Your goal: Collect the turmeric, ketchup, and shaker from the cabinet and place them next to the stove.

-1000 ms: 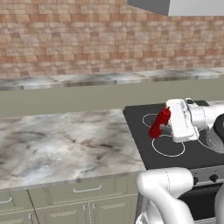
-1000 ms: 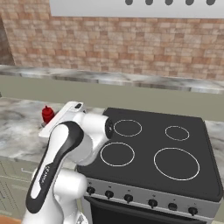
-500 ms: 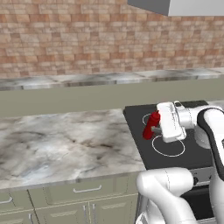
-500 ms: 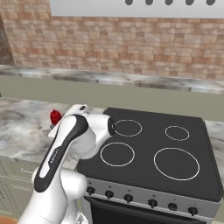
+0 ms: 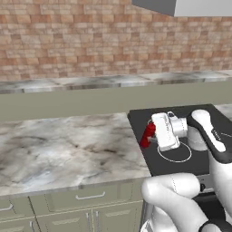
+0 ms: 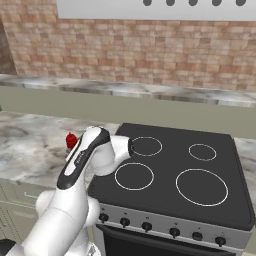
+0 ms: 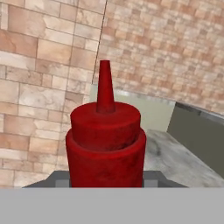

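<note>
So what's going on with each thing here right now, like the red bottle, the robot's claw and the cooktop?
ketchup: held in the gripper, off the surface, at the stove's left edge by the counter.
gripper: shut on the ketchup.
stove: nothing stands on its burners.
counter: marble top beside the stove, drawers below closed.

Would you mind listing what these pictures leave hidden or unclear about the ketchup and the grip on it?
- Ketchup: in the left base view it shows beside the white hand.
- Right base view: the arm covers the ketchup except a small red part.
- Hand view: the grey band cuts off the lower bottle and the tool's tips, so the contact points cannot be seen.
- Whether the bottle touches the counter: cannot tell.
</note>
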Motion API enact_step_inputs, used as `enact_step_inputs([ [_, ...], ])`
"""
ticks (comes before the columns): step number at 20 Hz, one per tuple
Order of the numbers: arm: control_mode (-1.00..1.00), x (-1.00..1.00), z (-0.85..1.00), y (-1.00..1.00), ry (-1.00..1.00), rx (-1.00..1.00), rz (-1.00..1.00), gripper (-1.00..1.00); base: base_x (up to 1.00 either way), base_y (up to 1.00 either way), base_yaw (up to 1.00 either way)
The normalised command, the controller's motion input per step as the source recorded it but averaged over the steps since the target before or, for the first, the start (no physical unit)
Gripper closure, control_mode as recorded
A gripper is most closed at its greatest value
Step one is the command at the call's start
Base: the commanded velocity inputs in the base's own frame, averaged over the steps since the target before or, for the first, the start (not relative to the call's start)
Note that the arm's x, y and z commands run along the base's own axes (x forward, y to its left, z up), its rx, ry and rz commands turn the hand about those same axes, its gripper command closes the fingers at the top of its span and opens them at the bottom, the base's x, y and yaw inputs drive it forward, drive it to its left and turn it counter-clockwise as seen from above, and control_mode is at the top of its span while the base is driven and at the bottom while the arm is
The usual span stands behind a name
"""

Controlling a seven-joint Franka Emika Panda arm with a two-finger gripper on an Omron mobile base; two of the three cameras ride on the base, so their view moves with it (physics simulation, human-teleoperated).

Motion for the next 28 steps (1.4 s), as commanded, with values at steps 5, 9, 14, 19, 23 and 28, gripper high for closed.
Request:
enact_step_inputs([
  [5,-1.0,0.46,-0.57,0.02,0.0,-0.01,0.13,1.0,0.0,0.0,0.0],
  [9,-1.0,0.4,-0.35,0.0,0.0,-0.04,0.07,1.0,0.0,0.0,0.0],
  [14,-1.0,0.24,-0.35,0.0,0.0,-0.1,0.01,1.0,0.0,0.0,0.0],
  [19,-1.0,0.27,-0.31,0.01,0.0,-0.1,0.0,1.0,0.0,0.0,0.0],
  [23,-1.0,0.25,-0.28,0.01,0.0,-0.01,0.0,1.0,0.0,0.0,0.0],
  [28,-1.0,0.25,-0.34,0.01,0.0,0.0,0.01,1.0,0.0,0.0,0.0],
])
